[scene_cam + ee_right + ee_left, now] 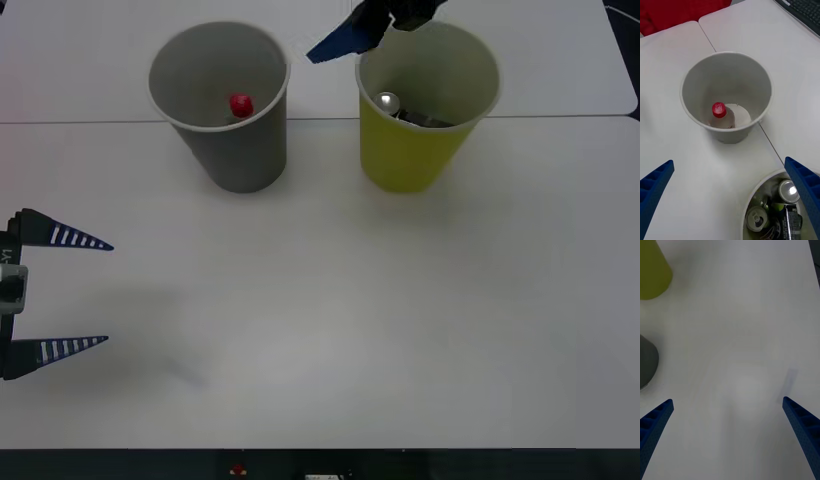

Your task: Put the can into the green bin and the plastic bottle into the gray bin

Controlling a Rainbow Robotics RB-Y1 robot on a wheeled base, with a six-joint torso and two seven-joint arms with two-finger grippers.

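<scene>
Surface: white tabletop (330, 300) spreads before me, with a seam running across it just behind the two bins; in my right wrist view a red cloth and a dark keyboard edge sit beyond the table.

Right claw: my right gripper (372, 28) hangs at the far side, over the far left rim of the green bin; its blue ribbed fingers (655, 187) are spread wide and hold nothing.

Can against right claw: the small metal drink can with a shiny silver top (789, 190) lies inside the green bin, directly beneath my spread right fingers, not touching them.

Can, looks: bright round lid, dark body, resting among other crumpled cans at the bottom of the bin.

Green bin: large yellow-green paper-cup-shaped bin with a pale rim (410, 150), standing upright at far right of centre.

Plastic bottle: small clear pinkish bottle with a red screw cap (721, 114) stands inside the gray bin, leaning on its near wall, well apart from my right claw.

Gray bin: large gray paper-cup-shaped bin with a pale rim (235, 150), upright, left of the green bin with a gap between them.

Left claw: my left gripper (62, 292) waits at the near left edge of the table, fingers spread apart and empty, well apart from both bins.
</scene>
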